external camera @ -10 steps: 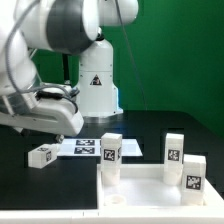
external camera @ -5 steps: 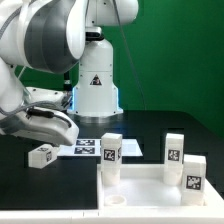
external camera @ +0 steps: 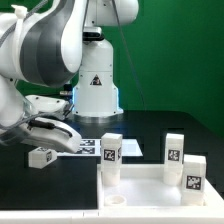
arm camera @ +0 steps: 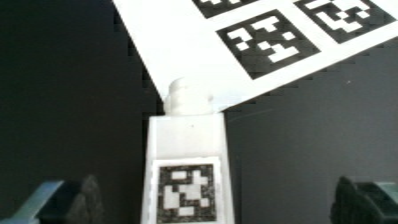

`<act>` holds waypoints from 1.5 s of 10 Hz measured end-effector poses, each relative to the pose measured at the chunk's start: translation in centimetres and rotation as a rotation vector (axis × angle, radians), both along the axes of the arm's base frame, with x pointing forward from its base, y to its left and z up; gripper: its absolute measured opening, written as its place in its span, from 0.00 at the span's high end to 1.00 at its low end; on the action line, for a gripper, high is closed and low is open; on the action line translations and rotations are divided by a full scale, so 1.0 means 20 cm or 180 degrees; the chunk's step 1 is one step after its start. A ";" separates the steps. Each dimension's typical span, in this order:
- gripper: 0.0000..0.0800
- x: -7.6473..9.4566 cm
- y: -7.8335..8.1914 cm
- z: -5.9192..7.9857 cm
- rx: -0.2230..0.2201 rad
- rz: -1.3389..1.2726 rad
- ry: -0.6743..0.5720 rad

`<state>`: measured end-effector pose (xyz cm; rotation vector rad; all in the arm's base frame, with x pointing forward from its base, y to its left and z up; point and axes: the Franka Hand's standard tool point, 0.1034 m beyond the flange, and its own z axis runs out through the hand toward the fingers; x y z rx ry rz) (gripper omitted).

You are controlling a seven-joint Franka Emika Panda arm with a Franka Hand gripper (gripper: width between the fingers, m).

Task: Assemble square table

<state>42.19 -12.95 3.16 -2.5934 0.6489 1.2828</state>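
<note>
We see a green wall [external camera: 160, 50] filling the backdrop behind the scene. Below it lies a black table [external camera: 150, 125], matte, catching soft even light. 1 flat marker board [external camera: 95, 148] rests on it; its far edge is hidden, so we cannot judge its full extent.

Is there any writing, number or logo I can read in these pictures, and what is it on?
No readable words or numbers anywhere.
Triangle mark, a sign with no legible text: on the robot base.
Black-and-white square tags, patterns rather than letters: on the marker board, on the loose leg below the gripper, and on the three legs standing on the tabletop.
</note>
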 end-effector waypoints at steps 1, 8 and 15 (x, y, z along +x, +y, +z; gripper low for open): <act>0.19 0.00 0.00 0.00 0.0000 0.0000 0.0001; 0.19 -0.07 -0.02 -0.10 0.0134 -0.0092 0.0427; 0.65 -0.07 -0.02 -0.10 0.0133 -0.0085 0.0424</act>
